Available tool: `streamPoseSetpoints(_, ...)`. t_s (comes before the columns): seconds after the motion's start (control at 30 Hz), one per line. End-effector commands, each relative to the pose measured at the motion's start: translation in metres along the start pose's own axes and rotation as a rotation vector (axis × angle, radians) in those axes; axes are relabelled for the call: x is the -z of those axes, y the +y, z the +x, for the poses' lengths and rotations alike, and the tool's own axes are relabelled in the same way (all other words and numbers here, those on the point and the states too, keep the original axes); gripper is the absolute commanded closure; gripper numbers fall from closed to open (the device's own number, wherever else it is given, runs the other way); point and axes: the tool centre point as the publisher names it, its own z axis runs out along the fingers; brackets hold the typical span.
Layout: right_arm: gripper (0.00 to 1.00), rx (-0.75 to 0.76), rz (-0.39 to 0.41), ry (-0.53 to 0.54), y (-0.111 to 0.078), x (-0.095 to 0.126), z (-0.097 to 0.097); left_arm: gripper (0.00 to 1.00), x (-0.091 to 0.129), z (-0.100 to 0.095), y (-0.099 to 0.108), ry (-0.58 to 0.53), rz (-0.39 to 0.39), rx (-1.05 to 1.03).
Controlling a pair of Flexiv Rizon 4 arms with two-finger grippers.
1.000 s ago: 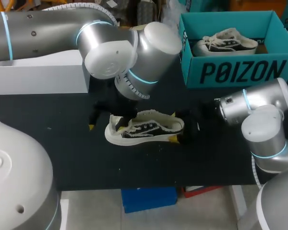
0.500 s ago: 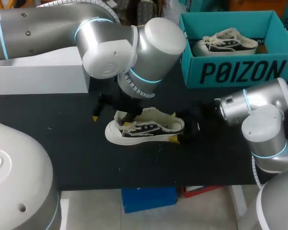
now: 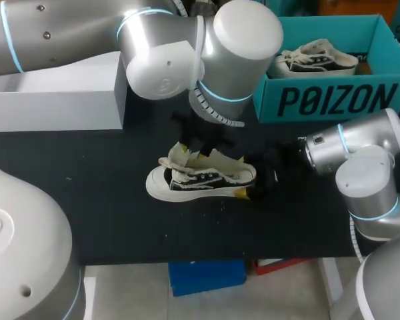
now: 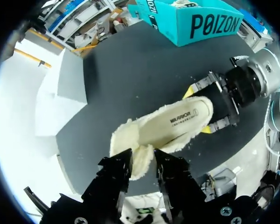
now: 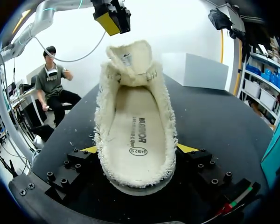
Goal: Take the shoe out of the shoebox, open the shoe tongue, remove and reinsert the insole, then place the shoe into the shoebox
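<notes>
A cream fleece-lined shoe (image 3: 207, 180) with a black side lies mid-table, toe to the left. Its insole (image 5: 137, 130) sits inside. My left gripper (image 3: 183, 148) hangs over the front of the shoe, shut on the raised tongue (image 5: 127, 58). In the left wrist view the tongue (image 4: 141, 170) shows between the narrow-set fingers of the left gripper (image 4: 143, 158). My right gripper (image 5: 140, 149) is shut on the heel, one yellow tip at each side; it shows too in the head view (image 3: 242, 177). The teal shoebox (image 3: 327, 100) stands at the back right.
A second matching shoe (image 3: 313, 59) lies inside the shoebox. A long white box (image 3: 53, 100) stands along the back left of the table. The black tabletop in front of the shoe is bare up to the front edge.
My left gripper has moved right from beside the toe to above the tongue, and its fingers have drawn together. The tongue now stands up. The right arm has kept still.
</notes>
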Motion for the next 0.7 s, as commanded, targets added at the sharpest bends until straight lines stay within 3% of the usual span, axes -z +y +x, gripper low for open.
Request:
streamPoseSetpoints(0.03,1.0,-0.001,0.002,-0.002,-0.004,-0.0017,-0.0001,1.0,-0.0099,0.0038,-0.0239,0.481,0.295,-0.916)
streamPoseSetpoints(0.7,1.0,-0.001,0.002,-0.002,-0.004,-0.0017,-0.0001,1.0,-0.011,0.0065,-0.0276,0.469,0.28,-0.912)
